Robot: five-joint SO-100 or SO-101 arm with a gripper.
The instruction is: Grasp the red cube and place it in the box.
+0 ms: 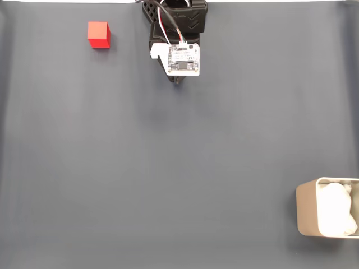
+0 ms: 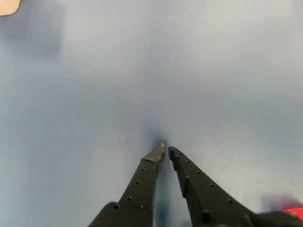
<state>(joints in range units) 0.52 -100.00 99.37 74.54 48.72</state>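
Observation:
The red cube (image 1: 99, 35) rests on the dark mat near the top left of the fixed view, well to the left of the arm. A sliver of the cube (image 2: 293, 213) shows at the bottom right edge of the wrist view. My gripper (image 1: 178, 82) hangs at the top middle, under the white camera board. In the wrist view my gripper (image 2: 166, 150) is shut, its black fingertips nearly touching with nothing between them, low over bare mat. The beige box (image 1: 306, 210) stands at the bottom right edge with a white inside. A corner of the box (image 2: 7, 5) shows at the top left.
The dark grey-blue mat (image 1: 168, 168) covers the whole table, with wide open room between arm and box. The arm's black base (image 1: 176, 14) sits at the top edge. The box is cut off by the right edge of the fixed view.

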